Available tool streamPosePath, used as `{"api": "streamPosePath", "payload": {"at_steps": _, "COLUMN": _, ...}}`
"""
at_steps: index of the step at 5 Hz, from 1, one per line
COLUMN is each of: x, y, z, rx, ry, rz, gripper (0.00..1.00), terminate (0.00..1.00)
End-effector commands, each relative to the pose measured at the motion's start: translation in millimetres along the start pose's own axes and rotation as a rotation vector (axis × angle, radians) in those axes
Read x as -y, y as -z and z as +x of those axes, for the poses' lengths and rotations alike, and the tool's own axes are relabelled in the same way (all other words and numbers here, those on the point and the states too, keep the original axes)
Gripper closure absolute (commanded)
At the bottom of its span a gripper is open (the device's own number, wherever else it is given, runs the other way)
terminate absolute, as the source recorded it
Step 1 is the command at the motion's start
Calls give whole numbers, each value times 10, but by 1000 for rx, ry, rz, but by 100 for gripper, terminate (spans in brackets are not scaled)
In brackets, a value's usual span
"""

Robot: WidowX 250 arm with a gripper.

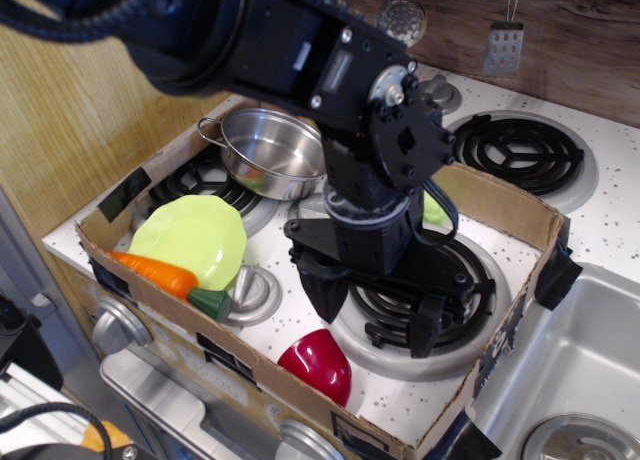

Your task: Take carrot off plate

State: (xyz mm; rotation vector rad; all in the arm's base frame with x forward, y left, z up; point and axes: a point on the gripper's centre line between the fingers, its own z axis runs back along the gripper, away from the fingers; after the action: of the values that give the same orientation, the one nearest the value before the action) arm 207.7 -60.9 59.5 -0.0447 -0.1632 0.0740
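The orange carrot [158, 273] with its dark green stem cap lies at the near edge of the lime-green plate [190, 236]; its stem end is off the rim, toward the stove knob. My gripper [378, 318] hangs open and empty over the front right burner, well to the right of the plate and carrot. Its two black fingers [324, 295] point downward with a wide gap between them.
A steel pot [272, 152] stands behind the plate. A dark red bowl [318, 366] lies at the front edge. A cardboard wall [500, 202] rings the stove top. A bit of light green toy [433, 211] shows behind my arm. A sink [570, 380] is at the right.
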Motion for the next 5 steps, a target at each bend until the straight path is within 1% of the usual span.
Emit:
{"api": "streamPosePath", "payload": {"at_steps": 1, "x": 0, "y": 0, "z": 0, "rx": 0, "ry": 0, "rz": 0, "gripper": 0, "terminate": 0}}
{"api": "streamPosePath", "payload": {"at_steps": 2, "x": -63, "y": -123, "z": 137, "rx": 19, "ry": -131, "rz": 39, "gripper": 0, "terminate": 0}}
{"api": "streamPosePath", "payload": {"at_steps": 3, "x": -154, "y": -314, "z": 240, "rx": -19, "ry": -321, "rz": 95, "gripper": 0, "terminate": 0}}
{"api": "streamPosePath", "payload": {"at_steps": 4, "x": -329, "y": -404, "z": 311, "rx": 5, "ry": -518, "rz": 130, "gripper": 0, "terminate": 0}}
{"api": "streamPosePath", "payload": {"at_steps": 5, "x": -593, "y": -364, "z": 353, "rx": 39, "ry": -740, "rz": 82, "gripper": 0, "terminate": 0}}
